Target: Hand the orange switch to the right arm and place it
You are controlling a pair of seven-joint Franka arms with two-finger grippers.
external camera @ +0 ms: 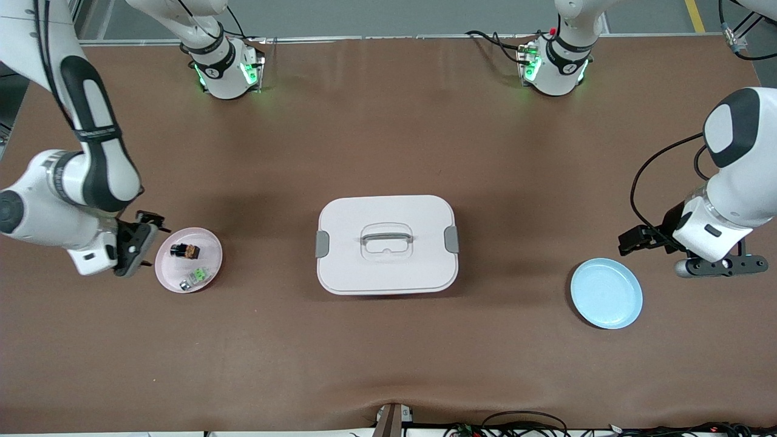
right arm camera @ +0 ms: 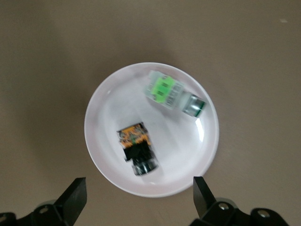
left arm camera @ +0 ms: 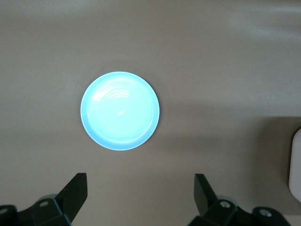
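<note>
Your right tool (external camera: pixel 136 246) hangs just beside the pink plate (external camera: pixel 212 255), at the right arm's end of the table (external camera: pixel 388 340), with its two fingers (right arm camera: pixel 73 202) spread wide and nothing between them. From the right wrist view you look straight down on that plate — both fingertips frame its rim without touching it.

On the pink plate you have the orange switch (external camera: pixel 185 249): a small black block with an orange-brown face, lying on its side and free of any grip. It shares the plate with the green-faced silvery part (external camera: pixel 197 276), which lies nearer to the front camera than the switch; the two sit near each other but do not touch. In the right wrist view the orange switch (right arm camera: pixel 138 147) is a little blurred, so you cannot read detail on its face.

Your left tool (external camera: pixel 634 240) hovers at the left arm's end of the table, just beside the blue plate (external camera: pixel 607 294). Its fingers (left arm camera: pixel 75 193) are also wide apart and carry nothing. The left wrist view shows you the blue plate (left arm camera: pixel 120 111) from above — bare, pale, with a glossy highlight near its middle.

Between the two plates, at the middle of the table, you see a white lidded box (external camera: pixel 386 244) with a grey handle (external camera: pixel 386 237) on top and a grey latch at each end. Both arm bases stand along the table's edge farthest from the front camera, their green lights lit.
</note>
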